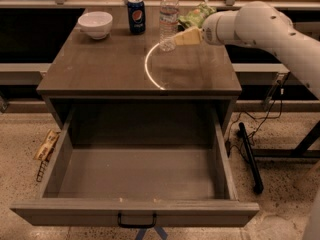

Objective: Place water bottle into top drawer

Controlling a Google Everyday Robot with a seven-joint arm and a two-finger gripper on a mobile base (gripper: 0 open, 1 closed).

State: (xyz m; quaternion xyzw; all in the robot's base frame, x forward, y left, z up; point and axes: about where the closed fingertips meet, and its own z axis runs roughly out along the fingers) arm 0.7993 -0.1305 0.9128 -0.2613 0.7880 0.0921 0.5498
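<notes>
Down on the floor, left of the cabinet, a snack packet (46,145) lies beside the open top drawer (135,206). The drawer is pulled well out toward the front, its black handle (136,220) at front centre.

Up on the tabletop (100,74), a white bowl (96,24) sits near the back-left corner. A blue can (136,15) stands to its right along the back edge. Next comes the water bottle (168,19), upright about midway between the front and back edges, a little right of centre.

The gripper (179,36) comes at the bottle from the right, level with its lower half, its tip right against the bottle's side or just short of it; I cannot tell which. The claw is wide open. Nothing stands between claw and bottle.

Behind the gripper, toward the back-right corner, lies a green bag (197,15). The can stands near the bottle on its far side. The white arm (265,26) reaches in from beyond the right edge. On the floor to the right a black bar (250,156) and cables lie.
</notes>
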